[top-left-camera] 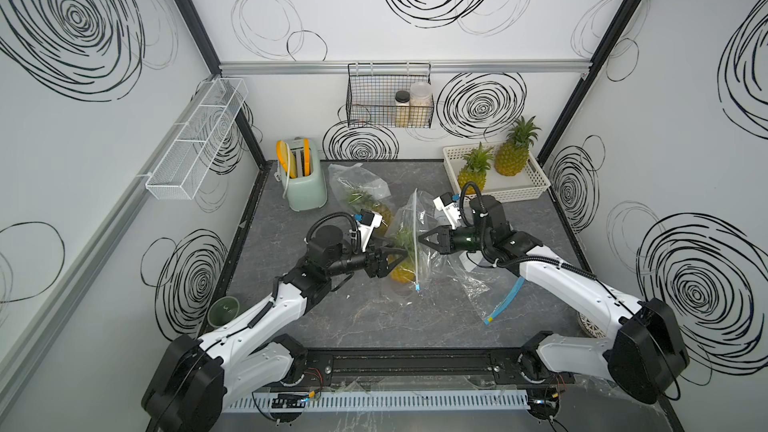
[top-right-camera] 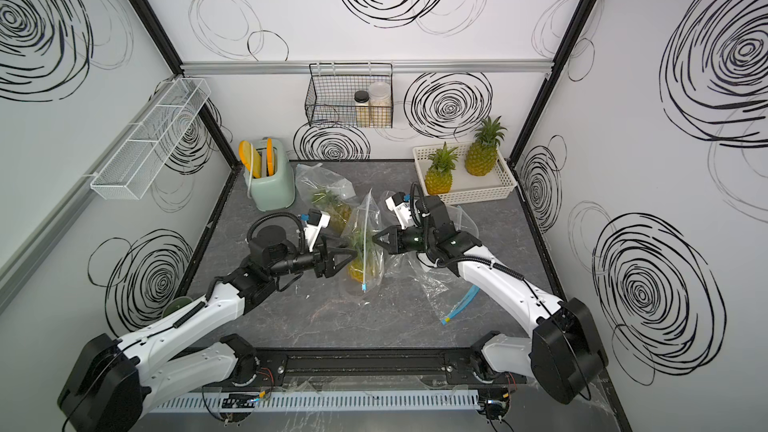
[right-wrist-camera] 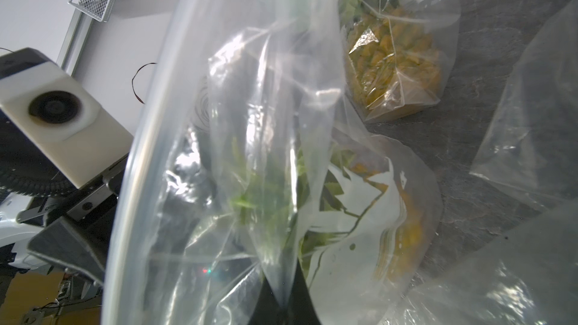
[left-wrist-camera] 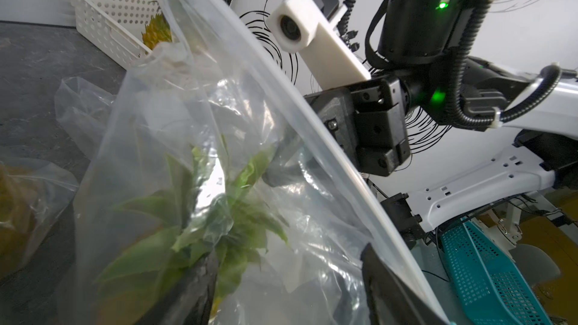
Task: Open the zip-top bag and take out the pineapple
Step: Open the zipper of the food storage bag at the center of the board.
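Note:
In both top views the clear zip-top bag (top-left-camera: 409, 226) (top-right-camera: 365, 222) stands upright mid-table, its white zip strip (left-wrist-camera: 312, 126) (right-wrist-camera: 140, 164) running up its edge. The pineapple (top-left-camera: 401, 274) (top-right-camera: 357, 272) sits inside, with its green leaves (left-wrist-camera: 187, 232) pressed against the film. My right gripper (top-left-camera: 421, 238) (top-right-camera: 375, 238) (right-wrist-camera: 283, 307) is shut on a fold of the bag's film from the right. My left gripper (top-left-camera: 397, 260) (top-right-camera: 347, 261) (left-wrist-camera: 287, 301) is open on the bag's left side. Its fingers (left-wrist-camera: 187, 292) stand wide apart, with film and leaves between them.
A second bagged pineapple (top-left-camera: 365, 197) lies behind the left gripper, next to a green toaster (top-left-camera: 301, 184). A white basket (top-left-camera: 536, 184) at the back right holds two pineapples. An empty bag with a blue zip (top-left-camera: 505, 299) lies under the right arm. A green cup (top-left-camera: 224, 311) stands at the front left.

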`<state>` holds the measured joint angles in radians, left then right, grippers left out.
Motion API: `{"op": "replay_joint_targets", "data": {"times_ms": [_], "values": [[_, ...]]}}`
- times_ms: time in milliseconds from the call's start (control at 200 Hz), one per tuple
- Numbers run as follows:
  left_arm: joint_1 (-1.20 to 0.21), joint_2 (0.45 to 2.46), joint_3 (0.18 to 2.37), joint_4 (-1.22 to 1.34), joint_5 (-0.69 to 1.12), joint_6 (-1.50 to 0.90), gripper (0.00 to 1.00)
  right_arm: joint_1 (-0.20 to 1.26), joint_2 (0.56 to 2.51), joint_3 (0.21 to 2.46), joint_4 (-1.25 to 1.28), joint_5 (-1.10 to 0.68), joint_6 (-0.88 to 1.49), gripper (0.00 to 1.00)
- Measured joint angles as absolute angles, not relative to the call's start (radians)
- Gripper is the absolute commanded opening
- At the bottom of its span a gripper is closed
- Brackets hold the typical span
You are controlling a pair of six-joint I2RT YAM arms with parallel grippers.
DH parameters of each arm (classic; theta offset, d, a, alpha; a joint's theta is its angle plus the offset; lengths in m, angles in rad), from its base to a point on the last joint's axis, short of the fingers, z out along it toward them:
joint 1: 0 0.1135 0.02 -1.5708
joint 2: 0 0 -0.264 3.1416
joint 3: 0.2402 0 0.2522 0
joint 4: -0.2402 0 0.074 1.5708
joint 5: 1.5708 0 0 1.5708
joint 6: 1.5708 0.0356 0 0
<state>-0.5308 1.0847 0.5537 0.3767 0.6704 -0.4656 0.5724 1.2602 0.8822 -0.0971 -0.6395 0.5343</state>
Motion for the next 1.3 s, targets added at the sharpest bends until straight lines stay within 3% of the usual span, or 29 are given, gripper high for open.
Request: {"op": "replay_joint_targets", "data": {"times_ms": [50, 120, 245, 330, 620, 926, 1101, 1296], "values": [[-0.538, 1.113, 0.567, 0.377, 0.672, -0.469, 0.72, 0.573, 1.260, 0.882, -0.097, -0.640, 0.528, 0.00], [-0.550, 1.149, 0.583, 0.385, 0.673, -0.473, 0.60, 0.577, 1.260, 0.883, -0.099, -0.638, 0.519, 0.00], [-0.568, 1.187, 0.601, 0.397, 0.667, -0.481, 0.18, 0.581, 1.260, 0.883, -0.102, -0.632, 0.502, 0.00], [-0.572, 1.189, 0.603, 0.393, 0.664, -0.480, 0.00, 0.583, 1.260, 0.883, -0.103, -0.628, 0.496, 0.00], [-0.564, 1.073, 0.600, 0.271, 0.579, -0.430, 0.00, 0.564, 1.218, 0.871, -0.106, -0.627, 0.475, 0.00], [-0.418, 0.820, 0.472, 0.173, 0.542, -0.396, 0.00, 0.354, 1.096, 0.756, -0.120, -0.702, 0.444, 0.00], [-0.398, 0.770, 0.421, 0.176, 0.553, -0.406, 0.00, 0.323, 1.085, 0.737, -0.124, -0.758, 0.428, 0.00], [-0.397, 0.770, 0.390, 0.210, 0.561, -0.443, 0.00, 0.326, 1.084, 0.759, -0.177, -0.776, 0.401, 0.30]]}}
